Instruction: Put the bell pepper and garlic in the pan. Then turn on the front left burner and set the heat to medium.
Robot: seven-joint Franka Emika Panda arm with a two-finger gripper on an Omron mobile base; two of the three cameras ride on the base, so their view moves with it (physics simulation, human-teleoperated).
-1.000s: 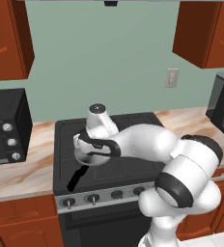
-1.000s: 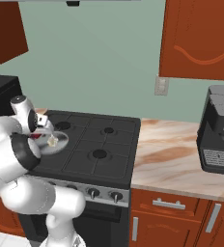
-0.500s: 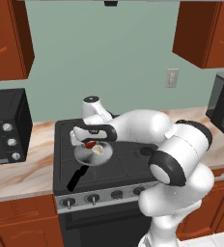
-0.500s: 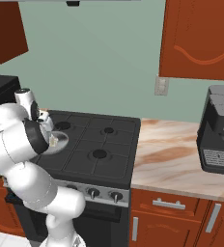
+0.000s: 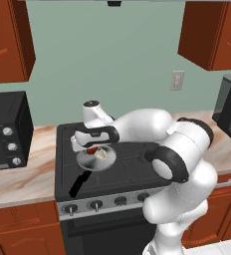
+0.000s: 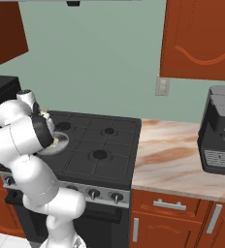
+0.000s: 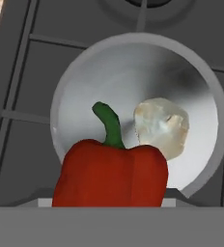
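The red bell pepper [image 7: 111,178], green stem up, hangs just above the pan's near rim, the gripper [image 5: 90,148] clamped on it, while the cream-white garlic [image 7: 162,126] lies inside the shiny silver pan [image 7: 90,72]. The pan sits on the front left burner of the black stove [image 5: 132,169], its black handle [image 5: 79,183] reaching toward the knobs [image 5: 95,204]. A marble table [image 6: 177,155] flanks the stove, with a toaster oven [image 5: 5,130] at left, a coffee machine [image 6: 221,131] at right, red-brown cabinets [image 6: 201,38] and a pale green wall [image 5: 107,60].
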